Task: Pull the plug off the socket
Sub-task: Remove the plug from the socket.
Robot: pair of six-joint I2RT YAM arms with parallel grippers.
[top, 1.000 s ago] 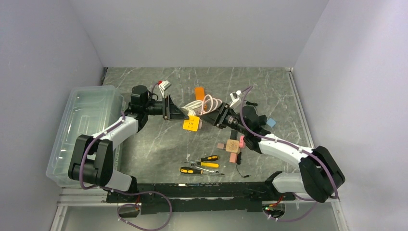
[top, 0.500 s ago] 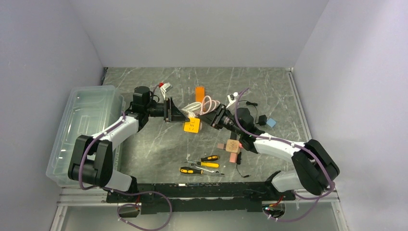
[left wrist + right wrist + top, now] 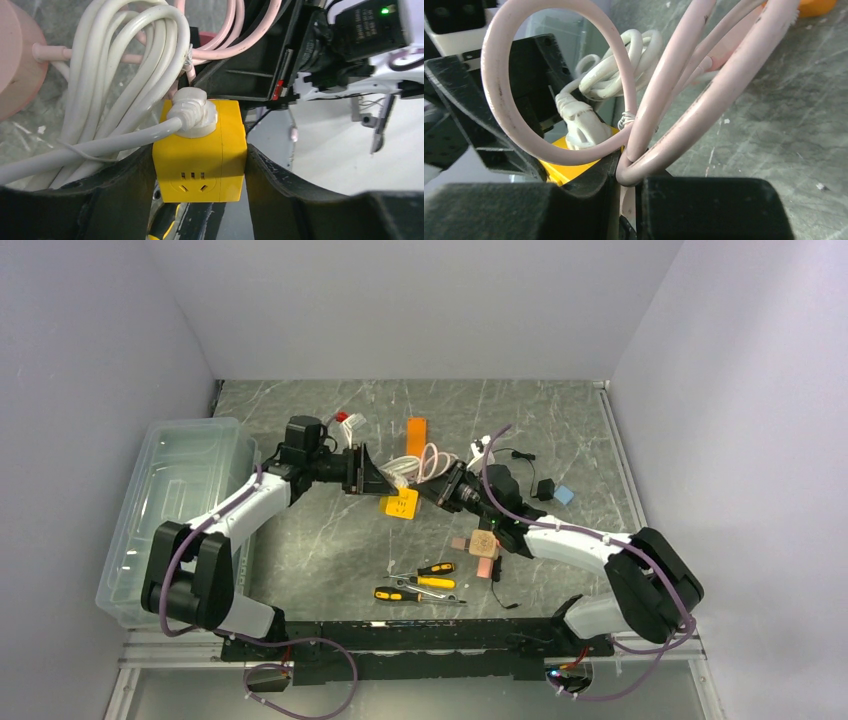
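Observation:
A yellow cube socket (image 3: 200, 160) sits between the fingers of my left gripper (image 3: 200, 175), which is shut on its two sides. A white plug (image 3: 192, 112) is seated in the socket's top face, and its white cable (image 3: 125, 75) coils off to the left. In the top view the socket (image 3: 400, 503) hangs between both arms at mid-table. My right gripper (image 3: 626, 185) is shut on a loop of pink cable (image 3: 684, 135) right beside the socket (image 3: 556, 170). The white plug (image 3: 581, 125) stands just left of those jaws, outside them.
A clear plastic bin (image 3: 180, 510) lies along the left side. An orange block (image 3: 414, 430), a black adapter (image 3: 543, 488) and a blue cube (image 3: 564, 495) lie behind the arms. Wooden and pink blocks (image 3: 484, 543) and yellow-handled screwdrivers (image 3: 420, 582) lie nearer the bases.
My right gripper has moved down a little beside the socket and closed on the pink cable. My left gripper has moved down a little, still holding the socket.

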